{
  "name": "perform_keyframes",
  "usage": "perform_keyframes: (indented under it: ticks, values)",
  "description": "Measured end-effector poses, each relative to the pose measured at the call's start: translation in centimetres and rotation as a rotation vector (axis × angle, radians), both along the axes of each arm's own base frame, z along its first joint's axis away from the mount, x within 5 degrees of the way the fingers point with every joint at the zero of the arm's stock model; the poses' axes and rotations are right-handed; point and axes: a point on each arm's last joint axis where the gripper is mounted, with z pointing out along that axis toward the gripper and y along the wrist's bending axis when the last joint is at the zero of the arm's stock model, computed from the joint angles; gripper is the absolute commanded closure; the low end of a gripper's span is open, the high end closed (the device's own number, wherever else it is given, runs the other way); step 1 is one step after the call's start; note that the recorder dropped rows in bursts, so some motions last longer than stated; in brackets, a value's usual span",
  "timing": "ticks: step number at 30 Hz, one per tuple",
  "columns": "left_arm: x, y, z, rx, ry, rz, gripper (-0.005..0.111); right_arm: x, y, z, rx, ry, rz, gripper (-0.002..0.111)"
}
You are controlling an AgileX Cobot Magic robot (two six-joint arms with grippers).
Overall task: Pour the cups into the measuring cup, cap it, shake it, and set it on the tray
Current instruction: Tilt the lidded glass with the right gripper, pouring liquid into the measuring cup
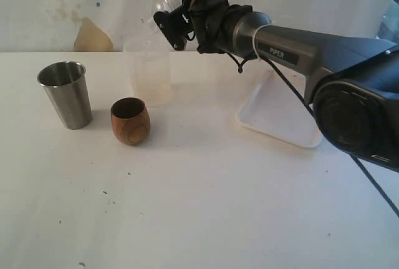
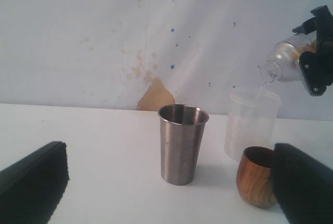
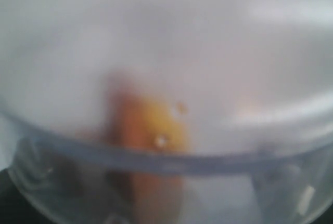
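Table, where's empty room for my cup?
Free: the wide table stretch in front of the steel tumbler and wooden cup, and the tray's bare floor. Crowded: the back, where the right tool tilts a clear vessel over the frosted cup.

Only one word can be read from where I stand: "PIPER" [image 1: 280,51], in pale capital letters. It stands on the dark grey forearm of the right arm [image 1: 330,63], just behind the wrist. The lettering runs along the length of that arm as it reaches from the right side towards the far side of the desk [image 1: 199,206]. In the left wrist view, the measuring cup [image 2: 250,122], standing far back on the desk, shows a faint column of printed marks down its side. They are too pale and too small to make out any figure.
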Motion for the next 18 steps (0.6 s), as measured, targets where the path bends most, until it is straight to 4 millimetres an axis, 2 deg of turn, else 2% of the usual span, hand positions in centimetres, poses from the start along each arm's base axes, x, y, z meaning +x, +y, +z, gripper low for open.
perform_keyframes:
  ticks: [10,18]
  values:
    - [0.0,0.0,0.0,0.0,0.0,0.0,0.002,0.01,-0.12,0.09,-0.01,-0.005,-0.012,0.108]
    - [0.0,0.0,0.0,0.0,0.0,0.0,0.002,-0.02,0.0,0.09,-0.089,-0.003,0.002,0.108]
